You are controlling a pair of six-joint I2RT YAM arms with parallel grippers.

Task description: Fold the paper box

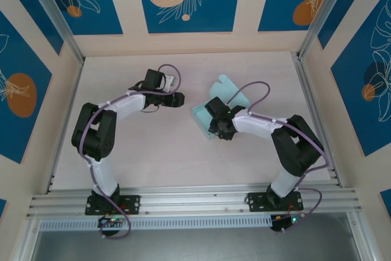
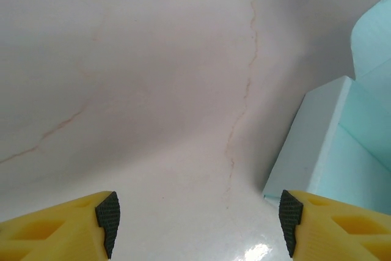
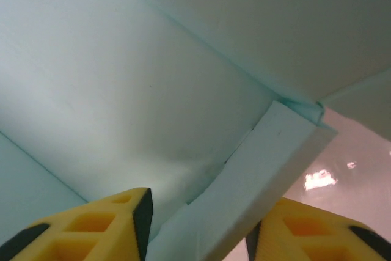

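Now right gripper [image 3: 198, 212] is closing on the one paper box [image 1: 201, 118]; left gripper [image 2: 198, 212] gapes empty.

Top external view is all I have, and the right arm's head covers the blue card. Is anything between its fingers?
Observer: Yes. On the right wrist camera, a raised wall of the paper box runs between the fingers of the right gripper. I cannot tell whether they pinch it.
Operator: Is the card flat there?
Observer: No. Its panels meet at an angle along creases, so it is partly folded.
Operator: And the other arm?
Observer: The left gripper is open over the bare table with nothing between its fingers. The box's edge stands at the right of its camera's picture, apart from it.
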